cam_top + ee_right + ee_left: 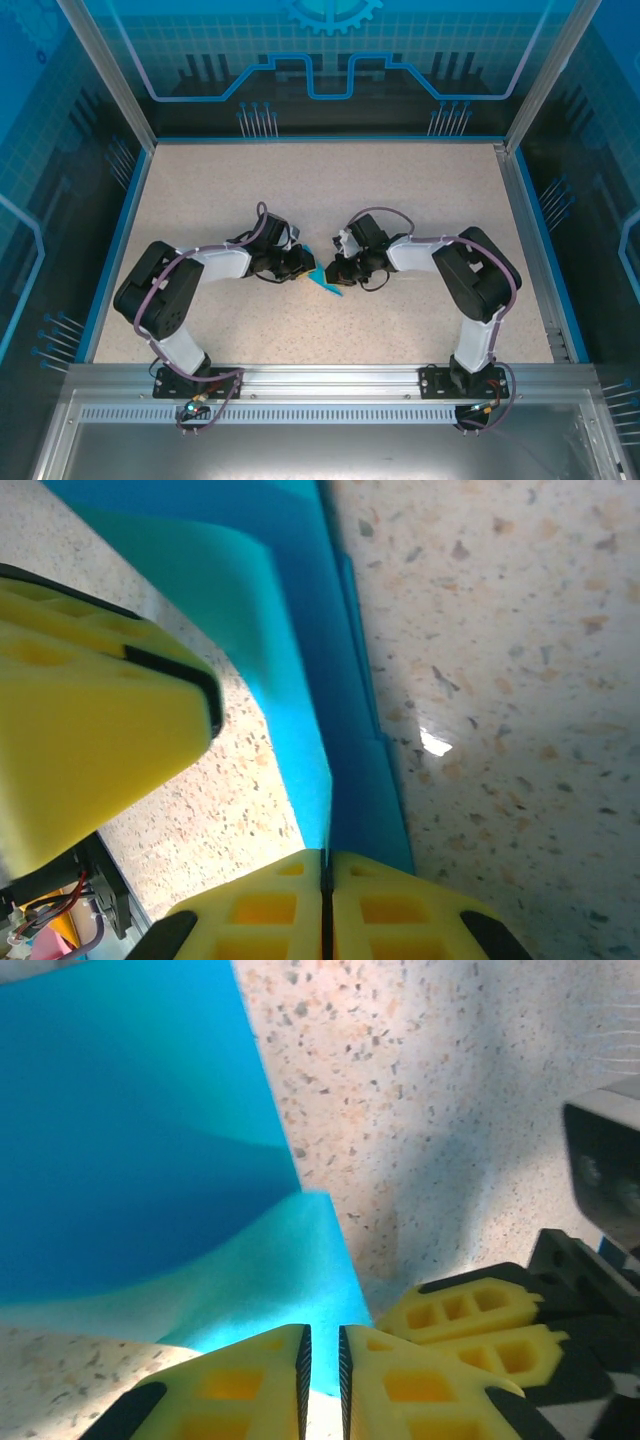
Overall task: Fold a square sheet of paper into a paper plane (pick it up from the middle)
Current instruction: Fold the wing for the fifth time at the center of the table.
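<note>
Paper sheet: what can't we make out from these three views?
- Top external: sheet too small, partly hidden by left gripper and right gripper; folds unreadable.
- Left wrist: sheet cut by top and left edges; whether left gripper pinches it unclear.
- Right wrist: sheet cut off at top; layers blurred.

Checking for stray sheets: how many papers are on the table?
1. The paper lies, part-folded, between the left gripper and the right gripper, which pinches its edge. A second could hide beneath them.

we see bright, even light; soft shadows cross the table [470, 1110], and the square sheet of paper [130, 1160] blurs up close.
</note>
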Available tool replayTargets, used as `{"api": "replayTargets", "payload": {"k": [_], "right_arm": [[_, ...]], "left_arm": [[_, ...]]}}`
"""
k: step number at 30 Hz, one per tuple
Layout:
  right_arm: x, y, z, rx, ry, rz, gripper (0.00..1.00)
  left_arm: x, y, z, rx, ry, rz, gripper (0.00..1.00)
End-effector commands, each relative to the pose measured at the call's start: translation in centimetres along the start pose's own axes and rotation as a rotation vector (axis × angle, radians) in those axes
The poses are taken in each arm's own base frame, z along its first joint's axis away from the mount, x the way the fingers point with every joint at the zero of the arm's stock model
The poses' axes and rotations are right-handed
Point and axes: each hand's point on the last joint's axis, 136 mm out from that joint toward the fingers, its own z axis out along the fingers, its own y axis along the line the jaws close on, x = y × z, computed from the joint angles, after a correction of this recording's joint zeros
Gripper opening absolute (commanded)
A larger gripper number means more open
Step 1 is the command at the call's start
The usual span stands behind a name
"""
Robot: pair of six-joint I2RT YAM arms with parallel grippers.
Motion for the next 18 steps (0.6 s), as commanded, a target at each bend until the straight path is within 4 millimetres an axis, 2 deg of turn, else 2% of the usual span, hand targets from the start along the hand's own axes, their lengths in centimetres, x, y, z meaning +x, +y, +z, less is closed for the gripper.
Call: {"api": "replayTargets", "payload": {"k": [1,18], "right_arm": [[0.8,-1.9,0.5,0.028,0.033,0.061,0.08],[1.0,-2.6,0.8,0.05,0.047,0.075,0.09]], "left_arm": [[0.5,-1.1,-0.3,0.056,0.016,0.027,0.19],[1.8,0.5,1.0,-0.013,0.048,0.016,0.18]]}}
